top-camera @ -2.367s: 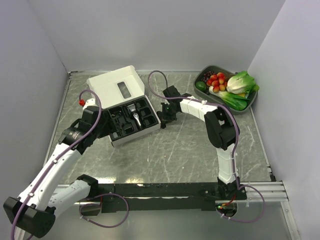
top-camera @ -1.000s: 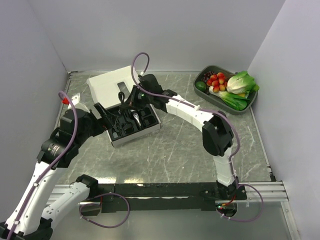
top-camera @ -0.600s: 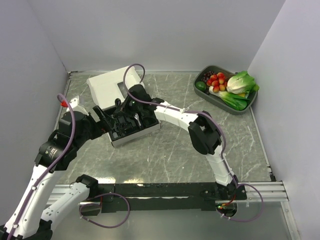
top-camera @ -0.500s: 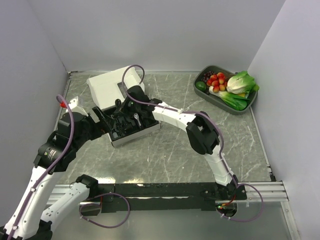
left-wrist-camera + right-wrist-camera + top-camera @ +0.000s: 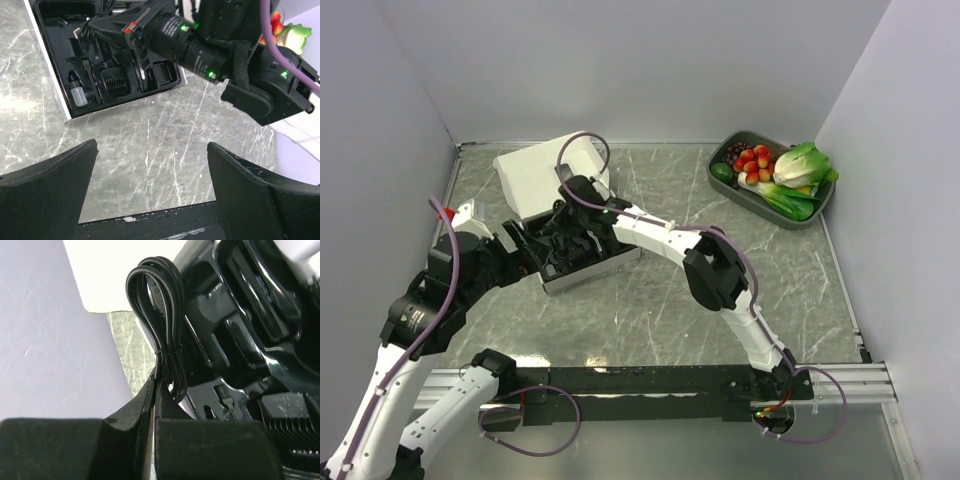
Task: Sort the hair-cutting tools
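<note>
**Top external view.** The right pincer (image 5: 561, 208) is extended over the far-left part of the black moulded tray (image 5: 582, 255), which sits in the white box (image 5: 532, 172) on the worktop (image 5: 660, 300). How its jaws stand cannot be told from here. The left pincer (image 5: 516, 240) sits just beside the box's left edge and holds nothing.

**Left wrist view.** The left pincer (image 5: 152, 149) is spread wide above bare worktop, near the tray. Two comb attachments (image 5: 116, 83) lie seated in tray pockets, under the right arm's wrist.

**Right wrist view.** The right pincer (image 5: 156, 390) is pressed together on the bundled black cord (image 5: 161, 300). It pinches just below the thin tie, with the loops standing upright clear above the tray's edge.

**Handling assessment.**
- The cord appears light, limp and springy, and its smooth jacket is likely slippery.
- The tied waist is the soundest hold, because it gathers all the strands.
- A grip on a single loop would probably let the rest sag and snag the pocket walls.
- A gentle squeeze should suffice; the cord looks unlikely to be damaged.
</note>
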Robot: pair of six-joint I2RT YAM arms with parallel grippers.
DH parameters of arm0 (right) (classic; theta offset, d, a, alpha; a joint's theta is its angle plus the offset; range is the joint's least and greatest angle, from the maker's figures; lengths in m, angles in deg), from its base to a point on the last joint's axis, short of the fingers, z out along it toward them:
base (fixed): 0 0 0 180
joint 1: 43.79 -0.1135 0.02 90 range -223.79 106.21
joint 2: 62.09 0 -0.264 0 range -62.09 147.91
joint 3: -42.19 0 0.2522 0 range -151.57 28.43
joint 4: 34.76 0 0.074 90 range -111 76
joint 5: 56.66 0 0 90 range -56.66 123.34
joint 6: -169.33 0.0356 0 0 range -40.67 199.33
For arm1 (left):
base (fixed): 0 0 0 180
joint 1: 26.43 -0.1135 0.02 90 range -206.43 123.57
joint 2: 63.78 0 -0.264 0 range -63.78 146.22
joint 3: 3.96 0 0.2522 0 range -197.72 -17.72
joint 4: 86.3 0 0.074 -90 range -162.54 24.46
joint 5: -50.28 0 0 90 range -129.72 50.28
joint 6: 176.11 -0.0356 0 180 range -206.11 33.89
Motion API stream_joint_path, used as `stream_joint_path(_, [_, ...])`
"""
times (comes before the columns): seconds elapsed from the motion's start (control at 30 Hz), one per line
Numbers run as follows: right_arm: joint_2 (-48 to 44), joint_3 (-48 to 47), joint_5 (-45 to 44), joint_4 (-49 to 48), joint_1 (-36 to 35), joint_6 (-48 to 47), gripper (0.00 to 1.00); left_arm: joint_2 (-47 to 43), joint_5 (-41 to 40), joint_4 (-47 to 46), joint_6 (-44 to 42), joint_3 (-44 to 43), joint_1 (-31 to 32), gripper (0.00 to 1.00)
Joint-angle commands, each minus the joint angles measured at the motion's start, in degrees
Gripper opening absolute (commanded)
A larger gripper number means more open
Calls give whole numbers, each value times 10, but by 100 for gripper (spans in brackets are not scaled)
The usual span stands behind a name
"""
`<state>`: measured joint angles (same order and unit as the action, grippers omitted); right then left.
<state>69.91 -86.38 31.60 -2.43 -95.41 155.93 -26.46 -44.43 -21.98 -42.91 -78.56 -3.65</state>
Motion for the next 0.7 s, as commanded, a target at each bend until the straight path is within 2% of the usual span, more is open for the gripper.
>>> stream_joint_path(0.0, [17,-31,-37,24,-17,46,0,-8,17,4,-3,-3,1,97])
stream_joint_path(0.47, [69,-86,-63,44,-35,87,0,-39,40,22,-19,8,4,97])
stream_joint_path(0.5, [69,-89,-67,49,-36,86,4,-41,38,23,-20,7,5,97])
stream_joint_path(0.53, [69,-89,-70,49,-35,86,14,-42,37,25,-21,5,8,97])
stream_joint_path(0.6, [65,-86,-71,42,-35,84,22,-43,35,25,-22,6,9,97])
stream_joint_path(0.63, [65,-88,-71,41,-35,81,32,-43,35,23,-22,6,11,97])
stream_joint_path(0.67, [64,-89,-73,43,-34,76,36,-44,35,21,-22,6,12,97])
